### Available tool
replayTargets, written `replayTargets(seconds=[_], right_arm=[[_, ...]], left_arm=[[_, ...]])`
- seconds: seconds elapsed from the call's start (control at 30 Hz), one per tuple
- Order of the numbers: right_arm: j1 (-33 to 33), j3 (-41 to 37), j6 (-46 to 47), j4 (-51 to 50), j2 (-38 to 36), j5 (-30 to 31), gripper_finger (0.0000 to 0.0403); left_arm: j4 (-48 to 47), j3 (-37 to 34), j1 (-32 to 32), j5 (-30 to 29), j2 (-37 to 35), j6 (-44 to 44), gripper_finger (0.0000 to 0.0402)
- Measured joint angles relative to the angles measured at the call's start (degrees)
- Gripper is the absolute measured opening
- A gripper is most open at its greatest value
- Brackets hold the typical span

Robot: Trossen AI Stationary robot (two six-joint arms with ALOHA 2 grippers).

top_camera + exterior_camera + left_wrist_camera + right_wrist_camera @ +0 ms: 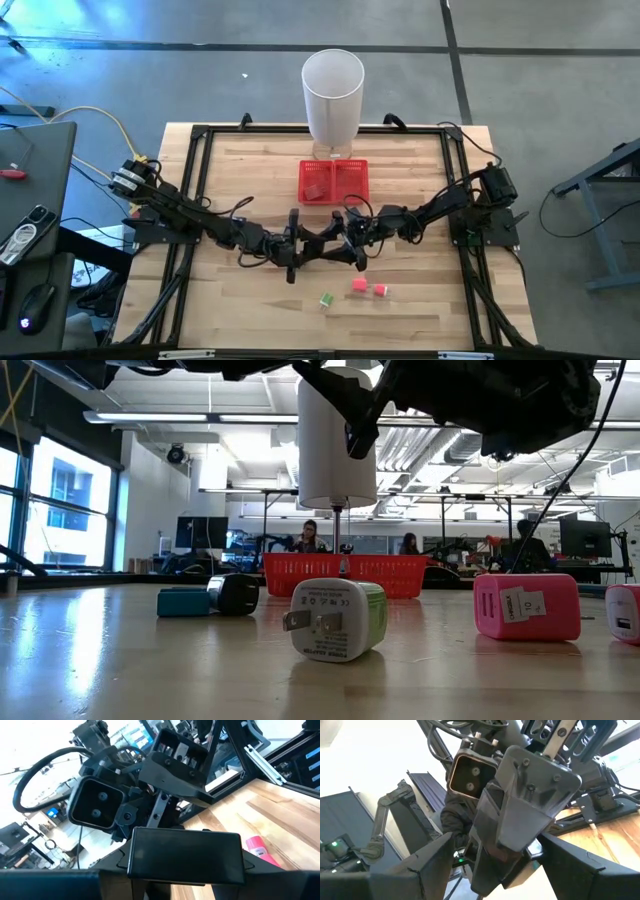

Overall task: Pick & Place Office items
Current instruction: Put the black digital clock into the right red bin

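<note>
Both arms meet above the table's middle. My left gripper (303, 248) is shut on a dark flat-faced block (185, 854). My right gripper (350, 238) faces it, open. Its fingers (422, 870) stand on either side of the left gripper's front end, and I cannot tell whether they touch it. On the table near the front edge lie a green-white plug block (327, 299) on its side, a pink one (359, 285) and a red-pink one (380, 289). A blue piece (180, 601) and a dark piece (235, 593) lie farther back. My left gripper holds the dark block between its two fingers, coming at it level from the table's left. The block's broad face (185, 845) is turned to the wrist camera, and the block itself hides the place of contact. It is lifted clear of the table.
A red mesh tray (335, 181) sits behind the arms with a small piece in its left compartment. The tall white cylinder bin (333, 92) stands at the far edge. A black frame (195, 180) borders the tabletop. People sit in the room beyond.
</note>
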Motion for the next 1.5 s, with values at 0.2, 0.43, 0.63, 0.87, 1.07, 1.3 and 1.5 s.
replayTargets(seconds=[0.2, 0.43, 0.63, 0.87, 1.07, 1.3, 1.5], right_arm=[[-0.1, 0.0, -1.4, 0.7, 0.0, -0.6, 0.027], [0.0, 0.0, -3.2, 0.7, 0.0, -1.3, 0.027], [0.0, 0.0, -4.4, 0.6, 0.0, -1.5, 0.026], [-0.1, 0.0, -5.5, 0.4, 0.0, -2.2, 0.0179], [-0.1, 0.0, -7.2, 0.1, 0.0, -2.4, 0.01], [0.0, 0.0, -7.5, -0.6, 0.1, -3.1, 0.005], [0.0, 0.0, -8.0, -2.2, 0.0, -3.0, 0.0052]], left_arm=[[0.5, 0.0, 1.2, 0.8, 0.0, -0.1, 0.0149], [0.5, 0.0, 1.8, 3.1, 0.0, -1.4, 0.0149], [0.5, 0.0, 1.8, 3.2, 0.0, -1.3, 0.0149], [0.3, 0.1, 1.8, 3.7, 0.0, -0.7, 0.0149], [0.4, 0.1, 1.7, 5.0, 0.0, -1.3, 0.0153], [0.1, 0.1, 1.7, 7.2, 0.0, -1.1, 0.0155], [-0.1, 0.0, 1.7, 7.2, 0.0, -1.3, 0.0155]])
